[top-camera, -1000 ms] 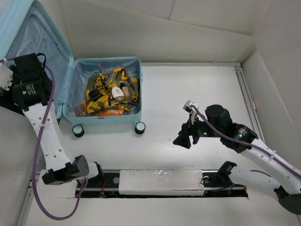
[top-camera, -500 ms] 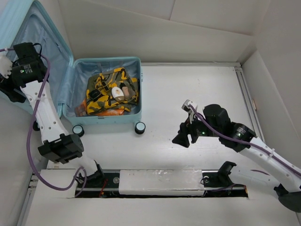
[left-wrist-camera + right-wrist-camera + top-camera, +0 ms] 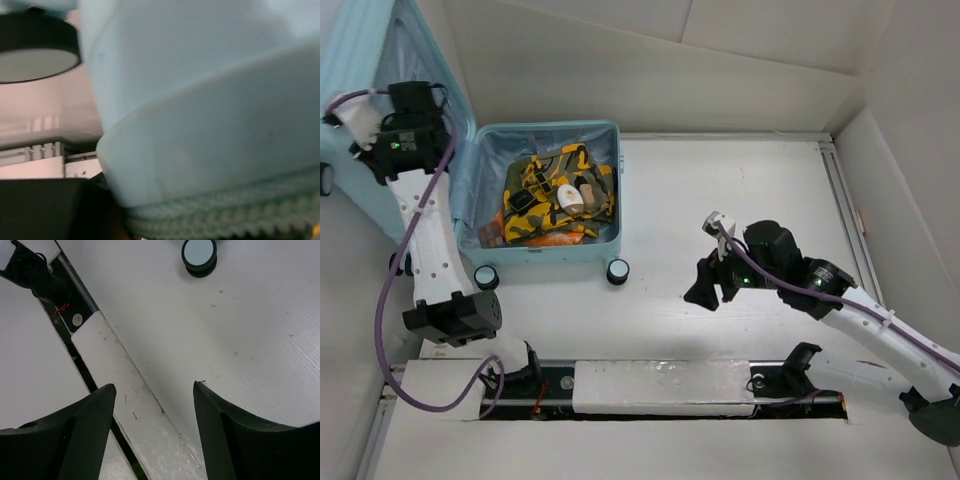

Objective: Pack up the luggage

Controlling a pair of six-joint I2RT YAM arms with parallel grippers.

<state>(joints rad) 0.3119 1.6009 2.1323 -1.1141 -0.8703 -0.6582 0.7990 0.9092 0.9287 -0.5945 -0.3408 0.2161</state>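
The luggage [image 3: 611, 140], a light-blue hard-shell suitcase, lies open at the back left on two black-and-white wheels [image 3: 486, 277]. Its lid [image 3: 370, 60] stands raised on the left. Yellow camouflage clothing [image 3: 545, 180] and a small white item [image 3: 568, 197] lie in the base. My left gripper [image 3: 365, 135] is at the lid's outer edge. The left wrist view is filled by the blue shell [image 3: 200, 100] and its zipper rim, which hide one of the fingers. My right gripper [image 3: 705, 290] hangs open over the bare table with nothing between its fingers [image 3: 155, 387].
A white strip [image 3: 660, 385] and a dark rail run along the near edge between the arm bases. White walls close the back and right sides. One suitcase wheel [image 3: 199, 255] shows at the top of the right wrist view.
My left arm has swung up and to the right along the lid, and the lid stands more upright. My right gripper has drifted slightly left and stays open.
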